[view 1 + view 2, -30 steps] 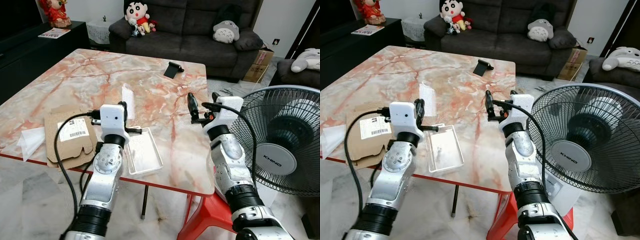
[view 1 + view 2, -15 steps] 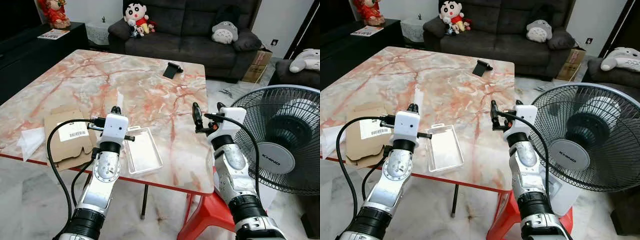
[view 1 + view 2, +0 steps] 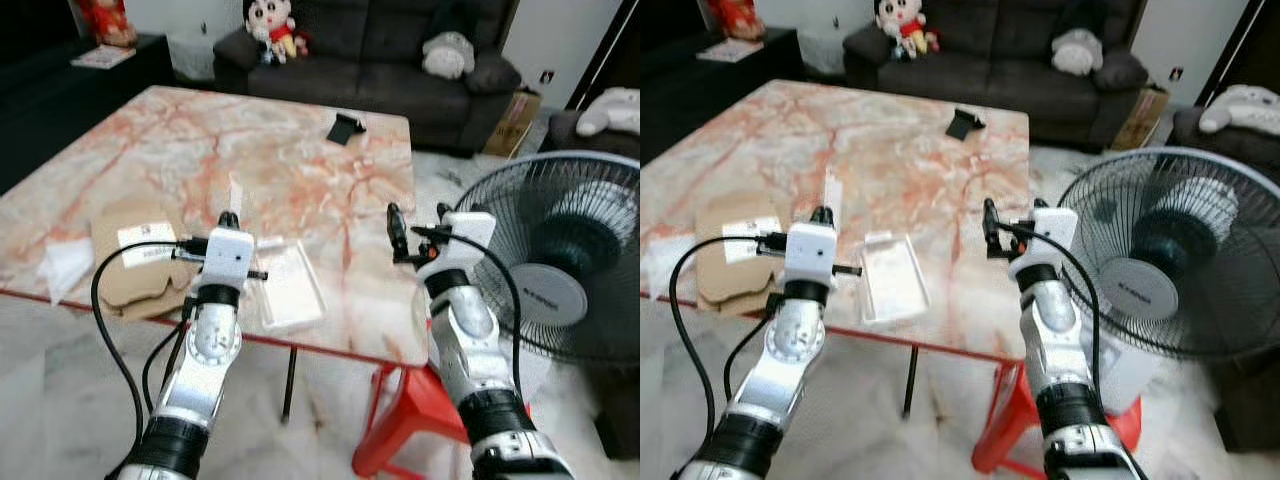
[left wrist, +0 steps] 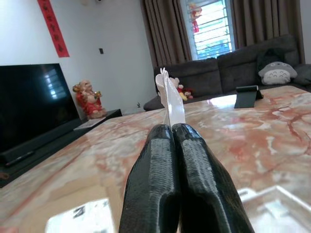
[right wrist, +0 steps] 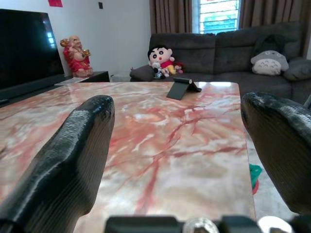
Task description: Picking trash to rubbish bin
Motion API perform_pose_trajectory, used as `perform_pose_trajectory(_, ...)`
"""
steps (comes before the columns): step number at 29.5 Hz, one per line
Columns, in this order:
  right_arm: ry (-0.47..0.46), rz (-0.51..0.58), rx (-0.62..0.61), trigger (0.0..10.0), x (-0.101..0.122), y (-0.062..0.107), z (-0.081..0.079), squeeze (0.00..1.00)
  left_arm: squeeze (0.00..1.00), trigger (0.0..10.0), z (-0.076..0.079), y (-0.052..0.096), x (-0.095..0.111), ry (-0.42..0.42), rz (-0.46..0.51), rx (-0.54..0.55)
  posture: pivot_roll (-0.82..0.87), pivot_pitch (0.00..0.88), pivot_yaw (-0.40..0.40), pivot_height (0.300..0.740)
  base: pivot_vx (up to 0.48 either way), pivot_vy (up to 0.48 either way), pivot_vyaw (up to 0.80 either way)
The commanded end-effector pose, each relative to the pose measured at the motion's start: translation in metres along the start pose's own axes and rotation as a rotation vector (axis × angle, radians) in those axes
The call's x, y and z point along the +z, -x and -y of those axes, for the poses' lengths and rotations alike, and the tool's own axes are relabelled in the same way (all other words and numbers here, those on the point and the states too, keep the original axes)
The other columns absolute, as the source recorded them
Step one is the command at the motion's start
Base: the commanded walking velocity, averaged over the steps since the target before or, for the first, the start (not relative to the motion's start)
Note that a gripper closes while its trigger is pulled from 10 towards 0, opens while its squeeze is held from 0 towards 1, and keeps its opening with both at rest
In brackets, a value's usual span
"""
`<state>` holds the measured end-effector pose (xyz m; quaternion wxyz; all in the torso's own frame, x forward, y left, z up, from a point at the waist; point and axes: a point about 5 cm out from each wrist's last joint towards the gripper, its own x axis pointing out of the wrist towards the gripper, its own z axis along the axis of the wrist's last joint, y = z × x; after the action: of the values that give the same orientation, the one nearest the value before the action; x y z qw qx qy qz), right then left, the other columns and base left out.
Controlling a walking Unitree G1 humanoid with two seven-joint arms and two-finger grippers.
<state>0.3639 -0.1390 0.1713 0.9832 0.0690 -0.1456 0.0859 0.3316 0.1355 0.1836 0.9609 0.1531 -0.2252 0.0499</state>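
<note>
1. My left pincer [image 4: 167, 131] is pressed closed on a thin clear plastic scrap [image 4: 170, 99], which stands up past the fingertips above the near side of the tabletop [image 3: 300, 160].
2. I judge the scrap very light, thin and a bit springy. It looks slick, so a pinch near its edge could let it slide out while I walk. I would keep the fingers firmly together and avoid swinging the arm.
3. My right pincer [image 5: 180, 160] is spread wide and carries nothing, hovering over the near right part of the tabletop.
4. More trash lies near the front edge: a clear plastic tray [image 3: 292, 297], a flattened cardboard piece [image 3: 135, 265] with a label, and white paper [image 3: 62, 268] at the far left.
5. The tray looks stiff but thin-walled; I would take it by its raised rim. The cardboard is flat, so its overhanging edge is the place to grip.
6. I cannot see a rubbish bin. A standing fan [image 3: 560, 270] sits just to the right.
</note>
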Motion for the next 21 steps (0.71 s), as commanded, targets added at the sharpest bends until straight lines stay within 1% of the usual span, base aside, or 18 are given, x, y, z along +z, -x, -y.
perform_pose_trajectory(1, 0.006, 0.004, -0.004, 10.0, 0.0009, -0.0001, 0.0017, 0.0, 0.0, 10.0, 0.0014, 0.0007, 0.0005, -0.003, 0.011, 0.002, -0.03, 0.014, -0.064, 0.74, -0.27, 0.0, 0.0)
perform_pose_trajectory(7, 0.007, 0.002, -0.003, 10.0, 0.0003, 0.0008, 0.0022, 0.0, 0.0, 10.0, 0.0012, 0.0004, 0.0002, 0.003, 0.01, 0.003, -0.04, 0.007, -0.065, 0.74, -0.266, 0.0, 0.0)
perform_pose_trajectory(11, 0.012, 0.002, -0.01, 10.0, 0.0008, 0.0011, 0.0058, 0.0, 0.0, 10.0, 0.002, 0.0003, 0.0006, 0.003, 0.012, -0.002, -0.04, 0.0, -0.064, 0.74, -0.259, 0.0, 0.0)
perform_pose_trajectory(20, 0.011, -0.006, -0.015, 10.0, -0.0024, 0.0049, 0.0077, 0.0, 0.0, 10.0, 0.0033, 0.0007, -0.0002, 0.005, 0.012, -0.008, -0.04, 0.0, -0.064, 0.74, -0.247, 0.0, 0.0)
perform_pose_trajectory(21, 0.013, -0.009, -0.016, 10.0, -0.0031, 0.0055, 0.0087, 0.0, 0.0, 10.0, 0.0034, 0.0008, -0.0007, 0.005, 0.009, -0.008, -0.04, 0.01, -0.066, 0.74, -0.24, 0.0, 0.0)
